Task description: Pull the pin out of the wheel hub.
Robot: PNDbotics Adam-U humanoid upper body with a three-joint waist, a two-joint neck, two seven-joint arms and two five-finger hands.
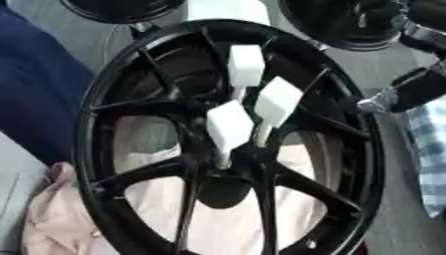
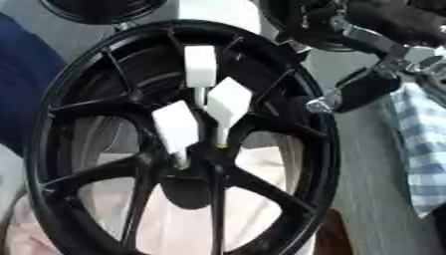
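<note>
Three white pins sit in the wheel hub point(image 1: 231, 164), centre of frame: upper pin point(image 1: 246, 64), right pin point(image 1: 278, 101), lower-left pin point(image 1: 229, 126). Each is a white block head on a thin shank running down into the hub, so by my read all three are seated and nothing is pulled yet; the whole extraction is left. The hub belongs to a black spoked wheel point(image 1: 96, 119) that fills most of the frame, tilted, with pale pink cloth point(image 1: 52, 219) showing through the spokes and at lower left. The right robot hand point(image 2: 362, 92) comes in from the upper right, black with silver joints, its tip over the wheel's right rim, outside the spokes and well apart from the pins. It touches no pin. Can't tell whether its fingers are apart or together; only a dark link and a silver joint show. Left robot hand is not in frame. Next move, as I judge it: reach leftward across the rim to the right pin, the nearest one. Blue fabric point(image 1: 35, 84) at left edge, checked blue-white cloth point(image 1: 428, 149) at right edge.
</note>
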